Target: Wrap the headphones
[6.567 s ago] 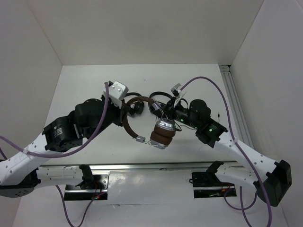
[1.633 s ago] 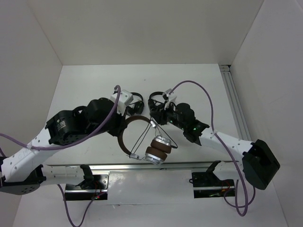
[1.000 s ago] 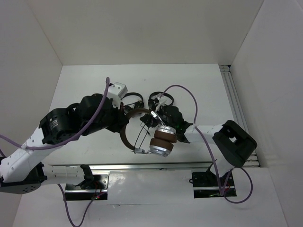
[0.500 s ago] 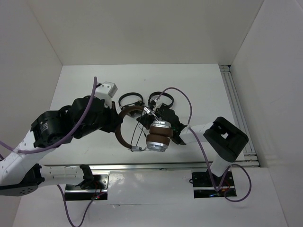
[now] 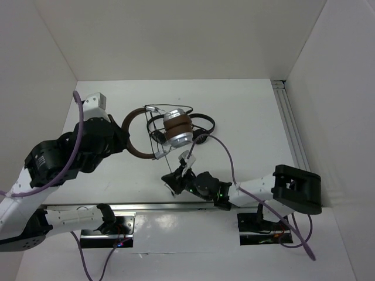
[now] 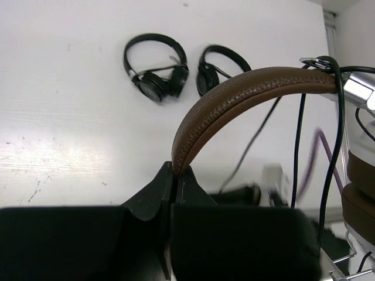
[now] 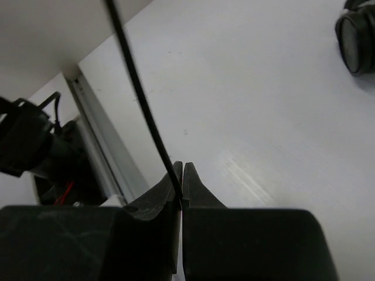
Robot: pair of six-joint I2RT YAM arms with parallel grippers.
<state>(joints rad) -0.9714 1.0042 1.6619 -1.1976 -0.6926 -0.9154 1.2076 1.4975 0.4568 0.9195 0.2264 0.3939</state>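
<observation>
The headphones [image 5: 177,129], brown headband and silver earcups with brown pads, hang above the table's middle. My left gripper [image 5: 125,142] is shut on the brown headband [image 6: 246,88]; the jaws pinch its middle in the left wrist view [image 6: 174,171]. Several turns of the thin black cable [image 5: 166,153] run across the headband and earcups, and one strand drops taut to my right gripper [image 5: 170,178] near the front edge. In the right wrist view the jaws [image 7: 180,170] are shut on the cable [image 7: 137,88].
Two small all-black headphones [image 6: 155,70] [image 6: 220,67] lie on the white table beneath, one showing behind the held pair [image 5: 203,124]. An aluminium rail [image 5: 176,206] runs along the front edge and another along the right side [image 5: 291,132]. White walls enclose the table.
My left arm has swung the headphones back and to the left. My right gripper has moved down to the front edge with the cable, drawing it taut.
</observation>
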